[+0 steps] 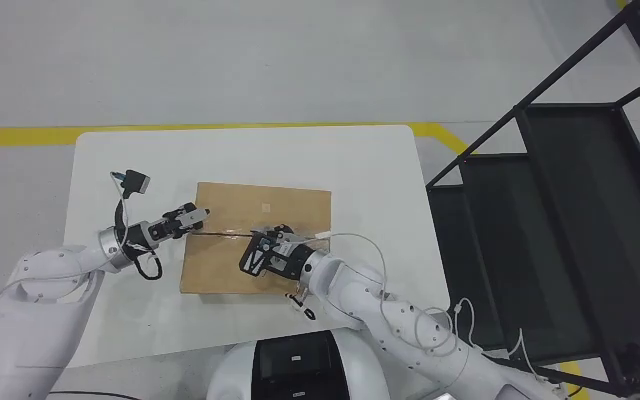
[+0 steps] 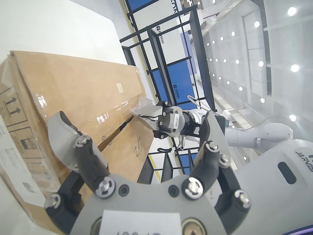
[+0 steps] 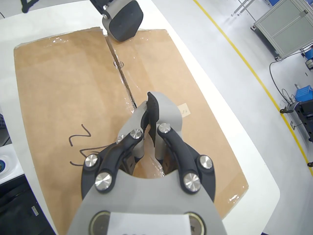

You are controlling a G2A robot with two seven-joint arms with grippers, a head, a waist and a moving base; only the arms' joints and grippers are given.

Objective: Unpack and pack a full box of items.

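Note:
A brown cardboard box [image 1: 250,210] lies flat on the white table [image 1: 380,180] with its top flaps closed and glossy clear tape along the centre seam [image 3: 122,79]. My right gripper [image 3: 148,103] rests over the seam near the middle of the box, shut on a crumpled strip of clear tape [image 2: 141,103] lifted off the seam. My left gripper [image 1: 203,214] hovers at the box's left end over the seam, with its fingers [image 2: 63,123] spread open and nothing between them. Its black pad [image 3: 126,21] faces the right gripper.
A black metal step rack [image 1: 540,200] stands just right of the table. Bare tabletop surrounds the box on all sides, widest on the left. A printed label [image 2: 14,133] covers the box's left side wall.

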